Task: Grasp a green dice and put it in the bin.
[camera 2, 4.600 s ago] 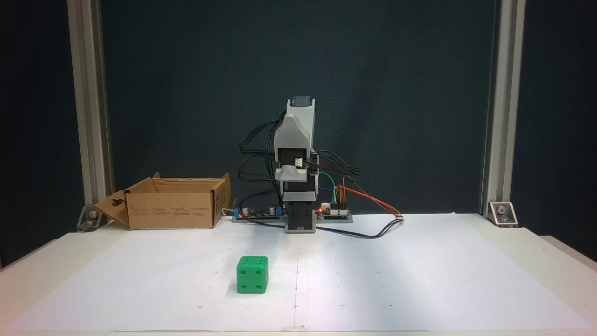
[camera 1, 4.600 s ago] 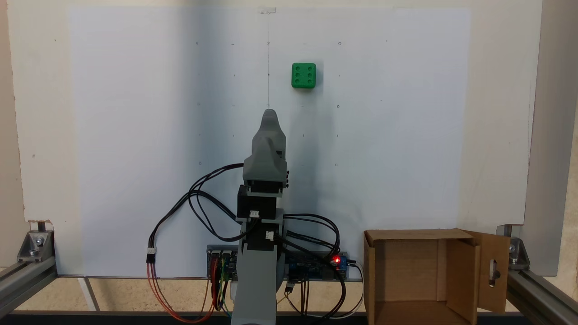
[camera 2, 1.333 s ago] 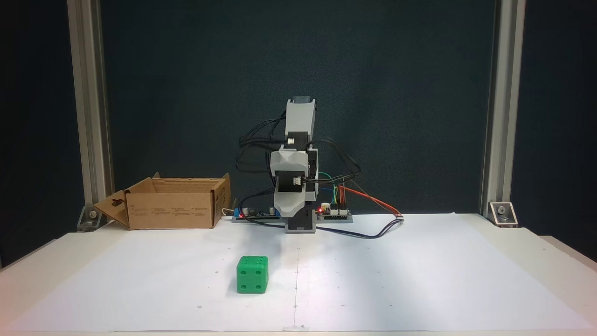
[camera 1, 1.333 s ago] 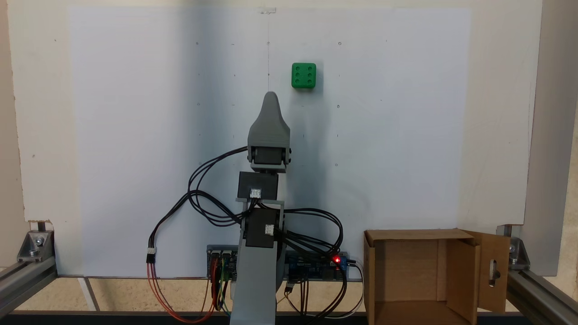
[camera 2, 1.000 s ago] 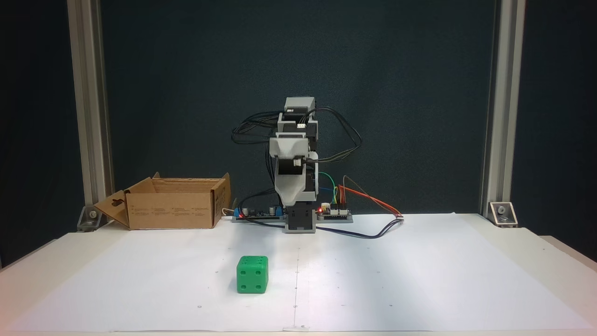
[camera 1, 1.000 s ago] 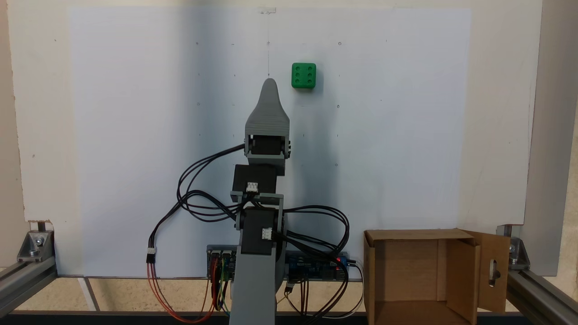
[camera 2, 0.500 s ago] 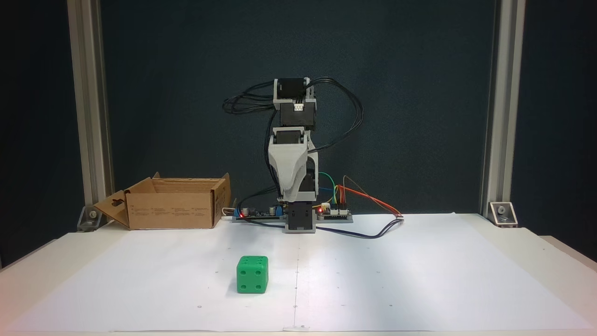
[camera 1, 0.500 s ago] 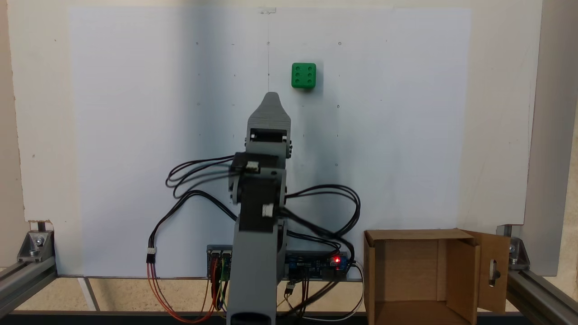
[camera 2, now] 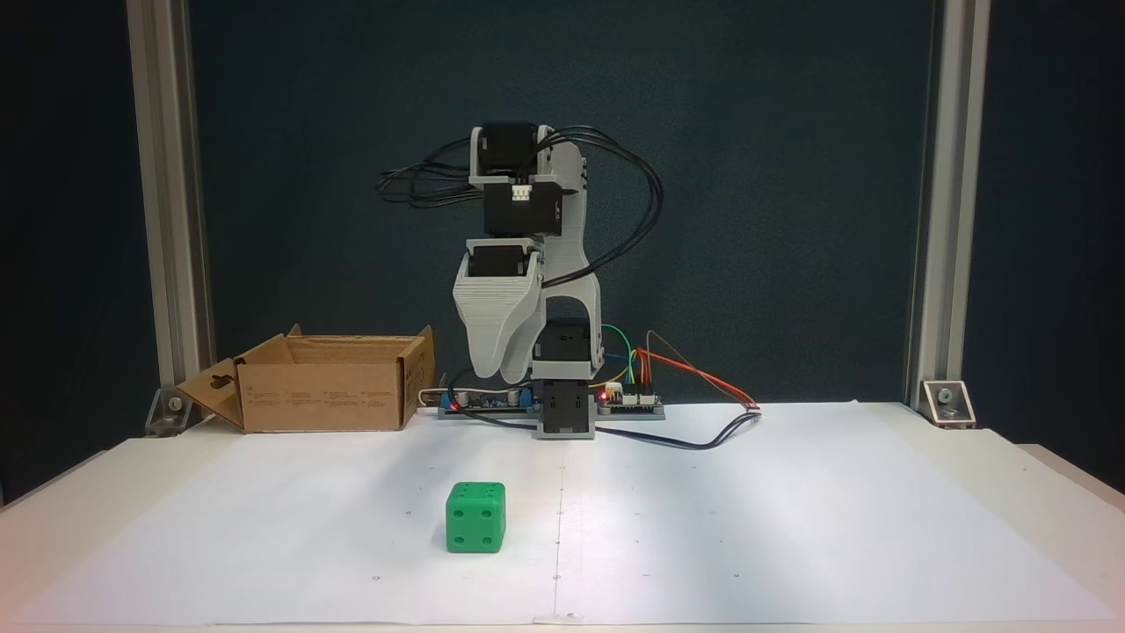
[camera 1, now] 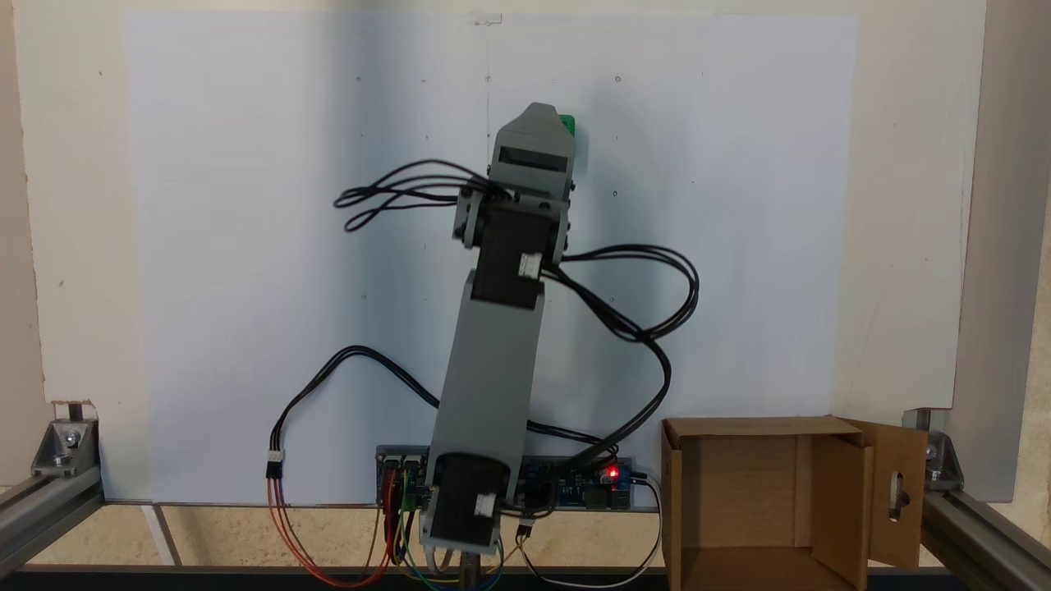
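One small bright green plastic dice (camera 2: pixel 475 517) with sunken pips sits on the white paper sheet (camera 2: pixel 747 519) covering the worktop, below and in front of the grey claw (camera 2: pixel 497 374), well apart from it. The claw hangs in the air pointing downward, tips partly open. In a fixed view from above, the claw (camera 1: pixel 538 111) covers most of the dice (camera 1: pixel 568 125) (a green corner shows). The brown corrugated cardboard bin (camera 2: pixel 327 385) with open flaps stands well off to the claw's side.

The green dice (camera 2: pixel 475 517) sits flat on white paper, well apart from the open cardboard bin (camera 2: pixel 321 394).
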Controlling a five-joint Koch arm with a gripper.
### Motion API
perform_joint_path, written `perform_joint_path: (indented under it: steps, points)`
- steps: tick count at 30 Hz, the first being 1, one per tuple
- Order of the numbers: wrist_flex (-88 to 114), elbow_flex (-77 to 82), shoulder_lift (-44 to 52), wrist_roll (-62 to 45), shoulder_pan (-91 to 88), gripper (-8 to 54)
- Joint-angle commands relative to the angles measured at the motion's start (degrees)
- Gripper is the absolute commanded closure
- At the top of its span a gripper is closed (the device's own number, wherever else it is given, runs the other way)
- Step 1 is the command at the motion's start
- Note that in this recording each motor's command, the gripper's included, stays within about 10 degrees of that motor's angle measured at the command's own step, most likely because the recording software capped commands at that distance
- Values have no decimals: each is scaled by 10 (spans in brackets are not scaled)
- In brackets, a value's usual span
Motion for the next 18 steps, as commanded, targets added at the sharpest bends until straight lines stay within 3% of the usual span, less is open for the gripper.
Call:
perform_joint_path:
  steps: [1, 18]
  points:
    - [12, -45, -7, -25, 5, 18]
    - [0, -105, -105, -98, 3, 18]
